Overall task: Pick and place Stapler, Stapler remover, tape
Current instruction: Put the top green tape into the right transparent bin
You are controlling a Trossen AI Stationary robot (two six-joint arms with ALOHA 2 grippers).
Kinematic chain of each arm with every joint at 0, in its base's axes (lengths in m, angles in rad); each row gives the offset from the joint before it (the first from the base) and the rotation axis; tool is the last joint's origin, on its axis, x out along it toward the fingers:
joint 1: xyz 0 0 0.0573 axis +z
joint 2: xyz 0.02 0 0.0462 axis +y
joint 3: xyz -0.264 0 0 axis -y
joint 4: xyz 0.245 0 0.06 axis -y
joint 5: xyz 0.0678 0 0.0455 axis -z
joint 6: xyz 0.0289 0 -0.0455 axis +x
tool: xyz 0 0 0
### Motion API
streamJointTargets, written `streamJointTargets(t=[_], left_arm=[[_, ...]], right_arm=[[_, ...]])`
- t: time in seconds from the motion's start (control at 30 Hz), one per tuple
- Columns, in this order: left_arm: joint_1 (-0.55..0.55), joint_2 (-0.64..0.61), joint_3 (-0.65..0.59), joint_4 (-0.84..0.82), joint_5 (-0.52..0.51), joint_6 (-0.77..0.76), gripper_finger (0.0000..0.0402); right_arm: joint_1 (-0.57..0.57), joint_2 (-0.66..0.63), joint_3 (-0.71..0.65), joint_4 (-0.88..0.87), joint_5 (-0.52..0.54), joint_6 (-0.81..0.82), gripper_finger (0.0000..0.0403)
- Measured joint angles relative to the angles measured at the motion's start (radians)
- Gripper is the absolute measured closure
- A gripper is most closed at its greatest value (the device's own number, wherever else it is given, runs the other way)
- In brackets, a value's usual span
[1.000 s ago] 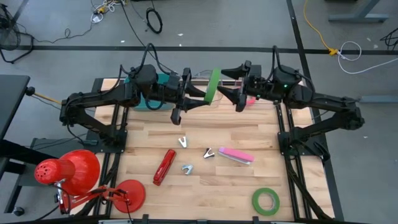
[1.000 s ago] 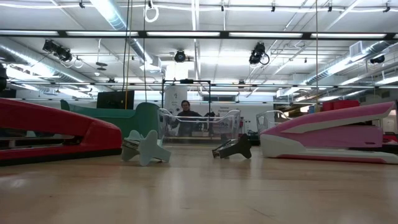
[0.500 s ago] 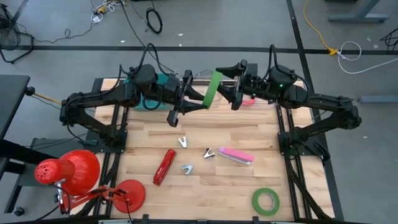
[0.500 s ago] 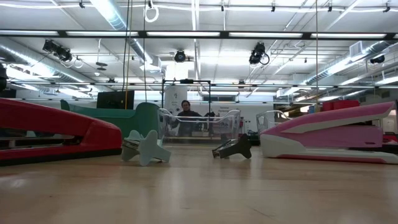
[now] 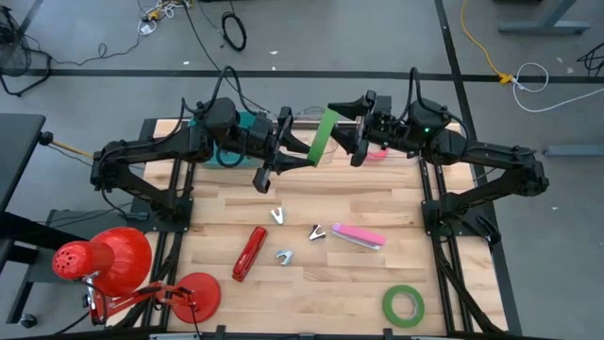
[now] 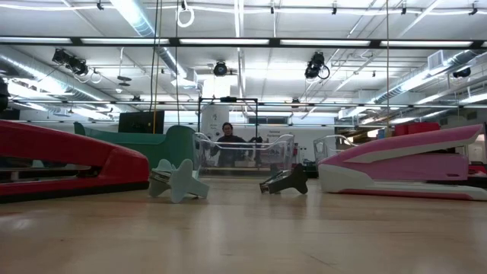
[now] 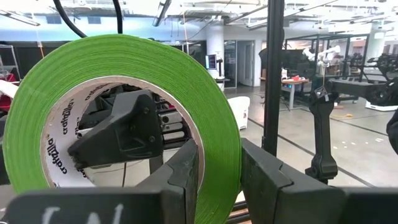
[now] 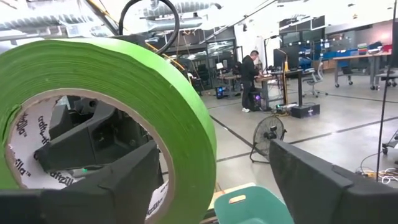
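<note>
- High view: compared with 1 second before, the right gripper [image 5: 354, 142] has come a little closer to the green tape roll [image 5: 324, 133] and now stands still; I judge that a hand-over between the 2 arms is under way at the far side of the table [image 5: 311, 274]; the left gripper [image 5: 304, 151] holds the roll on edge in the air; a second green roll [image 5: 403, 305], the red stapler [image 5: 249, 253] and the pink stapler [image 5: 358, 235] lie on the wood, not yet moved.
- Low view: nothing has changed; no gripper shows here.
- Left wrist view: the 2 left fingers [image 7: 186, 180] are clenched on the band of the roll [image 7: 124, 112], 1 inside the ring and 1 outside.
- Right wrist view: the right jaws stand wide apart, 1 on each side of the roll's [image 8: 124, 112] band; they hold nothing yet.
</note>
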Motion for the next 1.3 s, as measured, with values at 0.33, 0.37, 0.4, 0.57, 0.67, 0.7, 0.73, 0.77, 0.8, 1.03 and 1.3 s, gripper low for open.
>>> streamJointTargets(t=[0.33,0.37,0.4,0.57,0.67,0.7,0.73,0.77,0.8,1.03,1.3], left_arm=[[0.000,0.000,0.000,0.000,0.000,0.001,0.0303],[0.000,0.000,0.000,0.000,0.000,0.001,0.0303],[0.000,0.000,0.000,0.000,-0.001,0.001,0.0303],[0.000,0.000,0.000,-0.001,-0.001,0.000,0.0303],[0.000,0.000,0.000,-0.001,-0.001,0.000,0.0303],[0.000,0.000,0.000,-0.001,-0.001,0.000,0.0303],[0.000,0.000,0.000,-0.001,-0.003,0.000,0.0303],[0.000,0.000,0.000,-0.001,-0.006,0.000,0.0303],[0.000,0.000,0.000,-0.001,-0.011,0.000,0.0303],[0.000,0.001,0.000,-0.002,-0.022,0.000,0.0303],[0.000,0.001,-0.001,-0.002,-0.023,0.000,0.0298]], right_arm=[[0.000,0.000,0.000,0.000,-0.005,0.000,0.0177],[0.000,0.000,0.000,0.000,-0.005,0.000,0.0184],[0.000,0.000,0.000,0.000,-0.006,0.000,0.0191],[0.000,0.000,0.000,0.000,-0.011,0.000,0.0225],[0.000,0.000,0.000,-0.001,-0.012,0.000,0.0243],[0.000,0.000,0.000,-0.001,-0.012,0.000,0.0249],[0.000,0.000,0.000,-0.001,-0.012,0.000,0.0255],[0.000,0.000,0.000,-0.001,-0.012,0.000,0.0261],[0.000,0.000,0.000,-0.001,-0.012,0.000,0.0267],[0.000,0.000,0.000,-0.003,-0.010,-0.004,0.0310],[0.000,0.000,0.000,-0.011,-0.009,-0.005,0.0312]])
